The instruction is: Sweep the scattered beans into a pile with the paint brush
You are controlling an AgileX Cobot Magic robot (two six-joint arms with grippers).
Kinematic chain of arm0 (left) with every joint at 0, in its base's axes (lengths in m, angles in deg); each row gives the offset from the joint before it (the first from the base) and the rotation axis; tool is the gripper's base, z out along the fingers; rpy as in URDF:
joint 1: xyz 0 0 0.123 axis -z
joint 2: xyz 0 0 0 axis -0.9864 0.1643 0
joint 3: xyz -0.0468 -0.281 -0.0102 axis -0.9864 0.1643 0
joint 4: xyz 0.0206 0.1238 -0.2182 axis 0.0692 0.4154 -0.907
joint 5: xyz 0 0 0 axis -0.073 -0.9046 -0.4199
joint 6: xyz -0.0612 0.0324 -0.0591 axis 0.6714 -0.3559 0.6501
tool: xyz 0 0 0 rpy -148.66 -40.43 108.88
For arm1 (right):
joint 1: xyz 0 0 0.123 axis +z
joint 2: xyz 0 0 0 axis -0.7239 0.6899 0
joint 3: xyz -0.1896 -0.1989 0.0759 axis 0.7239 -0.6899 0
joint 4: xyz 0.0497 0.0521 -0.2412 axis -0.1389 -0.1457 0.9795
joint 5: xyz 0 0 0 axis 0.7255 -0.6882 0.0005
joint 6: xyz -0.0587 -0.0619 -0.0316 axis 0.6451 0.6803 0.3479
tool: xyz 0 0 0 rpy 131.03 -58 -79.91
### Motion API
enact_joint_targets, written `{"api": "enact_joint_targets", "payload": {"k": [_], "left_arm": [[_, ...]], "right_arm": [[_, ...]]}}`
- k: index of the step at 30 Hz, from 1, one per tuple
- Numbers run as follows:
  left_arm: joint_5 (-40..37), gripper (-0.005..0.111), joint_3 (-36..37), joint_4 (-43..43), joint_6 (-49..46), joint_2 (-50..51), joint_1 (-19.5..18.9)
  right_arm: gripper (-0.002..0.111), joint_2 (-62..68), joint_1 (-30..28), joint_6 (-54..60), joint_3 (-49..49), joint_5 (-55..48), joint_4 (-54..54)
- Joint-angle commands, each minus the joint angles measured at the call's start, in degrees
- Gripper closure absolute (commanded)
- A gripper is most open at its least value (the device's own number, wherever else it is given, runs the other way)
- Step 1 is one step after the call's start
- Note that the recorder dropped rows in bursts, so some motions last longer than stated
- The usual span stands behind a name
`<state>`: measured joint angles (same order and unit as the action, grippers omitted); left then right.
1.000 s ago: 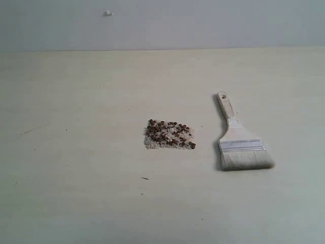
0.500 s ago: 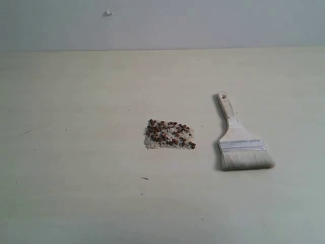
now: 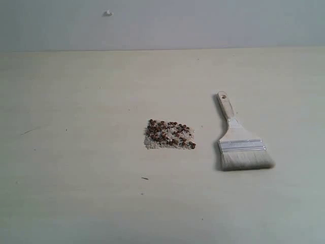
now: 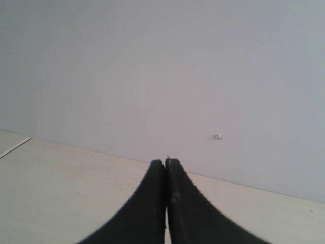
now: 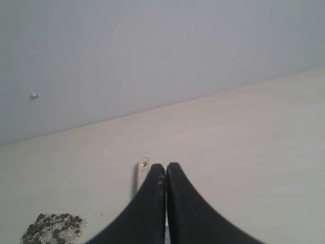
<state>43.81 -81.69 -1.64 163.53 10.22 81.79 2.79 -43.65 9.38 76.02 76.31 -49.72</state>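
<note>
The dark reddish-brown beans (image 3: 169,133) lie gathered with whitish grit in one small patch, the pile (image 5: 53,229), at the table's middle. To its right rests the paint brush (image 3: 238,140), flat on the table, pale bristles toward the near edge and wooden handle pointing away. Only the handle's holed end (image 5: 143,165) shows in the right wrist view, just past my right gripper (image 5: 166,165), which is shut and holds nothing. My left gripper (image 4: 165,161) is shut and empty too, facing the back wall. Neither arm appears in the exterior view.
The pale wooden table (image 3: 76,152) runs back to a grey wall (image 3: 203,23) bearing a small white knob (image 3: 107,13). A tiny dark speck (image 3: 144,178) lies in front of the pile.
</note>
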Motion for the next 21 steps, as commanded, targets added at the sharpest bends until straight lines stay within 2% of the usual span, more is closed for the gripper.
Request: {"api": "enact_joint_targets", "payload": {"k": [1, 9, 13, 21], "left_arm": [[0.04, 0.107, 0.18, -0.20, 0.33, -0.37, -0.13], [0.04, 0.107, 0.18, -0.20, 0.33, -0.37, -0.13], [0.04, 0.107, 0.18, -0.20, 0.33, -0.37, -0.13], [0.04, 0.107, 0.18, -0.20, 0.33, -0.37, -0.13]], "right_arm": [[0.108, -0.40, -0.03, -0.33, -0.29, 0.27, 0.50], [0.108, -0.40, -0.03, 2.15, -0.29, 6.81, 2.64], [0.108, -1.68, -0.03, 6.41, -0.29, 6.79, 3.18], [0.108, -9.34, -0.03, 6.82, -0.29, 2.62, 2.84]]}}
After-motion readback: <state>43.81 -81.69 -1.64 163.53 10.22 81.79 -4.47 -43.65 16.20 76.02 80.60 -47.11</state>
